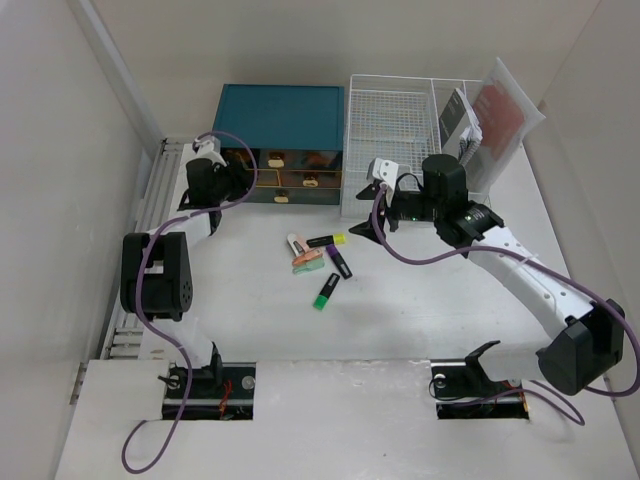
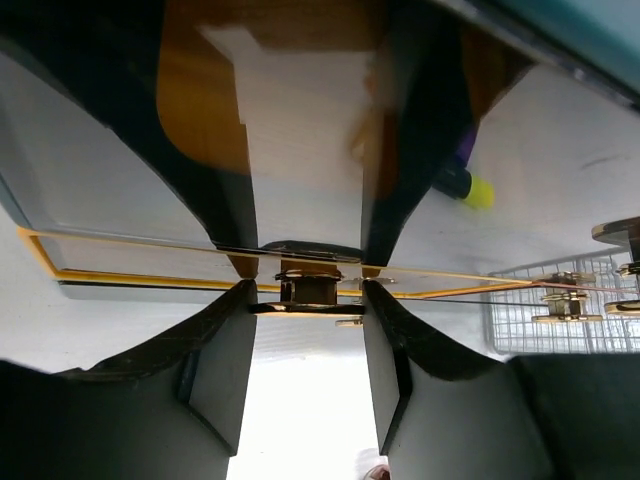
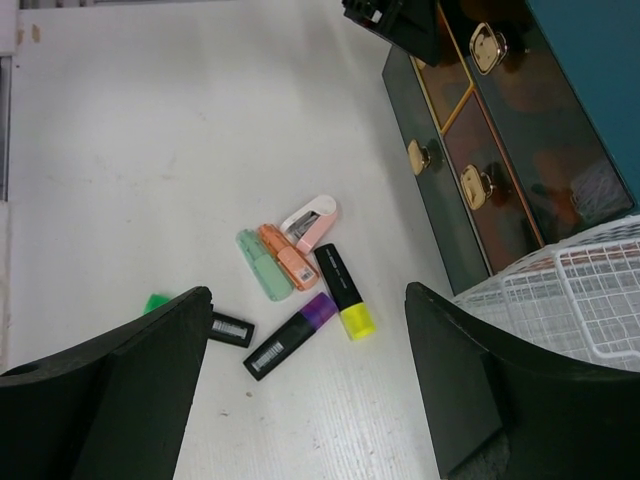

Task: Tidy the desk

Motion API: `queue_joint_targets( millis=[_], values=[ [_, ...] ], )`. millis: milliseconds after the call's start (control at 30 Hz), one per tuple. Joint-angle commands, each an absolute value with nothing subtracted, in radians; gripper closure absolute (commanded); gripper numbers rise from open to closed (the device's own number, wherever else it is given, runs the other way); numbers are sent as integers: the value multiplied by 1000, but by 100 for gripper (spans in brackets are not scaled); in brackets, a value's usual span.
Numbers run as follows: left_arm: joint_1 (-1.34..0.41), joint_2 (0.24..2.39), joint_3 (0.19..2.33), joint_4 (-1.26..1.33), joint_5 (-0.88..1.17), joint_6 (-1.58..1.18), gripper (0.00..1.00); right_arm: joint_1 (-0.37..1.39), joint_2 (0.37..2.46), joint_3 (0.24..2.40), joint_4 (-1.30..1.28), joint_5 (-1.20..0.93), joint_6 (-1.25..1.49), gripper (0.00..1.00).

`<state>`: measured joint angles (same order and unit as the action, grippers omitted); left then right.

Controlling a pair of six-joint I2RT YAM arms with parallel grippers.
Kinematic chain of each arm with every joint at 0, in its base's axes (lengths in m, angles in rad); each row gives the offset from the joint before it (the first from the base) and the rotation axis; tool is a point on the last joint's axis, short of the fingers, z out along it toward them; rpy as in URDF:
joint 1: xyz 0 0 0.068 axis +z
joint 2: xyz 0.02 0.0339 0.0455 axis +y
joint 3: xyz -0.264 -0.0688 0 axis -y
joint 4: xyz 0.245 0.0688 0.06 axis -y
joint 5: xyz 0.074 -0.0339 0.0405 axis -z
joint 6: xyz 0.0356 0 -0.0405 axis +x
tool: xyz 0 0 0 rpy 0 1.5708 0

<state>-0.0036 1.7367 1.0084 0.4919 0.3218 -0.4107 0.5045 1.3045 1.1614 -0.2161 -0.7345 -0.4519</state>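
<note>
Desk is taken in whole only from the overhead view, where one teal drawer box and one white wire rack are set side by side along its far edge, and two arms are counted at its near edge. Only in the left wrist view is the grip made plain: the left gripper is closed about a gold drawer handle, whose ends are met by both fingers. From above, that contact is hidden by the arm. In the right wrist view and from above, the right gripper is shown with its fingers spread wide and nothing held between them. The desk is seen below it and apart from it. Six small things are counted in a loose cluster near mid-desk: a yellow highlighter, a purple highlighter, a green highlighter partly hidden by a finger, a mint marker, a peach marker and a pink-and-white piece whose kind cannot be told. Three other handles are counted on the box front.
</note>
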Motion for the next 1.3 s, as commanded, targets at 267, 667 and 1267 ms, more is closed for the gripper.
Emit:
queue_joint_targets(
  millis=[267, 667, 1267],
  values=[
    [-103, 1577, 913, 459, 218, -345, 75, 491, 1304, 1144, -167, -807, -457, 18],
    [-114, 1420, 822, 293, 176, -316, 64, 491, 1324, 1144, -167, -864, -457, 21],
    [-123, 1264, 802, 152, 175, -307, 31, 491, 1342, 1135, -167, -810, -457, 21]
  ],
)
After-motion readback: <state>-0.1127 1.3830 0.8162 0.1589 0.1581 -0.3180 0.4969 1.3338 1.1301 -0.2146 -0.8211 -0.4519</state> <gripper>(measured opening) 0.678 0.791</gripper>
